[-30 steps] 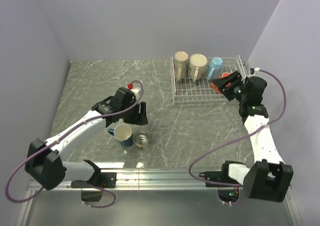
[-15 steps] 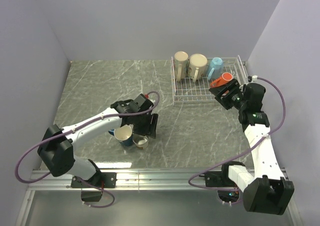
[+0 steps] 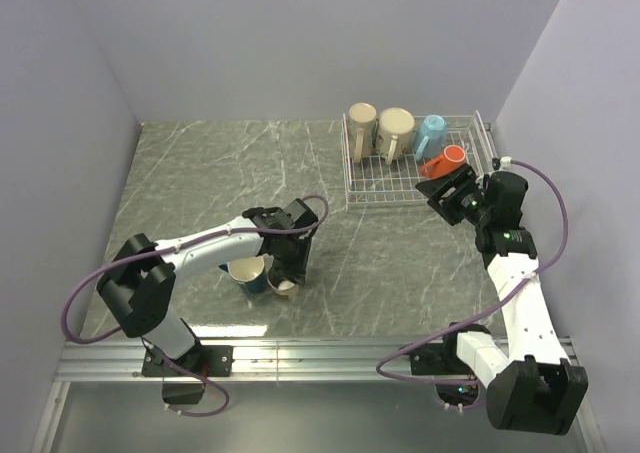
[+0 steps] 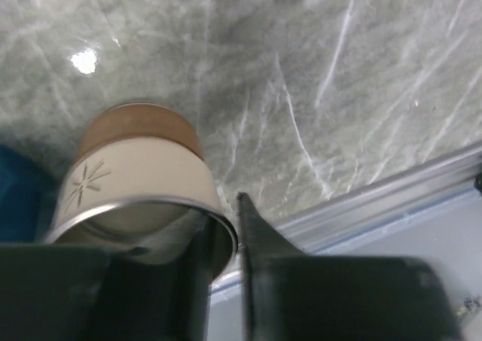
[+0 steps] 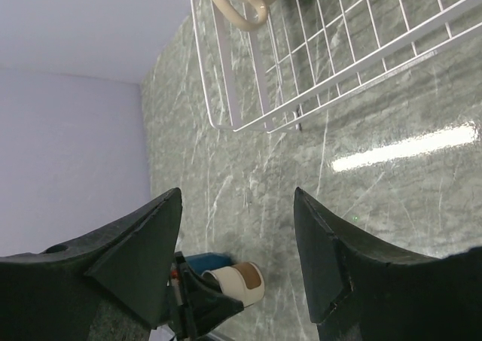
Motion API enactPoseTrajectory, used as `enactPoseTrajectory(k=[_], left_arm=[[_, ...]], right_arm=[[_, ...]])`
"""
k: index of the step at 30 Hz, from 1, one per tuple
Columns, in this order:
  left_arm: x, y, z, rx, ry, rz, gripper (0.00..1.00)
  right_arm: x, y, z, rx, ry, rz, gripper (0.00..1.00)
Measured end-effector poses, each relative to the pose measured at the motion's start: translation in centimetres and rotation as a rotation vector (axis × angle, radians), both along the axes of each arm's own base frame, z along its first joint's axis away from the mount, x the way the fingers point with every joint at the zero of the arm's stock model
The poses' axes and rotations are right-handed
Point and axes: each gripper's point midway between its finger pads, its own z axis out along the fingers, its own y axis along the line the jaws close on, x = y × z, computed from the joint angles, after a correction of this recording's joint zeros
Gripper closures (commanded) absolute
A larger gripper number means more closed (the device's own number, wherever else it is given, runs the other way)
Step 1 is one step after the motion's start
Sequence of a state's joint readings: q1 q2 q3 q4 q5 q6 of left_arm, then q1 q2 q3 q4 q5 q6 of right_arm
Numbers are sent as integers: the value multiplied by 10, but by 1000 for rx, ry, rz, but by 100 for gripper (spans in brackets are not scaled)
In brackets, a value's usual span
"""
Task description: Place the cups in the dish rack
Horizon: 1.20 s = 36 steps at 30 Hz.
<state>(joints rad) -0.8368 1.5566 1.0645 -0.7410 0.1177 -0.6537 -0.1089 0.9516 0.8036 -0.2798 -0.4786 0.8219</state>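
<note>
4 of 6 loaded in the dish rack, far right: cream mug, white mug, light blue mug, orange mug. Not yet loaded, on the table near centre: dark blue mug and cream and brown cup. Left gripper straddles the cream and brown cup's rim; can't tell if clamped. Right gripper is spread and empty, just near of the rack.

cream and brown mug mostly under left pincer, dark blue mug cropped (wrist view)

Marbled bench enclosed by lilac walls.
The grey-green surface is veined with white streaks and marked by bright reflections; a metal rail is fixed along its near edge, and the walls are left plain.
</note>
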Motion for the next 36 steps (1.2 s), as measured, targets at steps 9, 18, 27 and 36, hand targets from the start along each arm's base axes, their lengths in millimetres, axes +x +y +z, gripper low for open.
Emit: enactPoseTrajectory(k=[9,18,27,36], left_arm=[[19,-15,27,-18,-59,-25,100],[93,-47,160,-506,-247,25,100],[98,-38,299,-1229,-426,-31,99],[85,-43,319,-1455,-340,-105,100]], right_arm=[[0,3,23,49,6,-8,31],[3,50,136,125,-207,211,27],[-33,122,113,254,-103,473,23],[-28,151,119,335,-91,534,20]])
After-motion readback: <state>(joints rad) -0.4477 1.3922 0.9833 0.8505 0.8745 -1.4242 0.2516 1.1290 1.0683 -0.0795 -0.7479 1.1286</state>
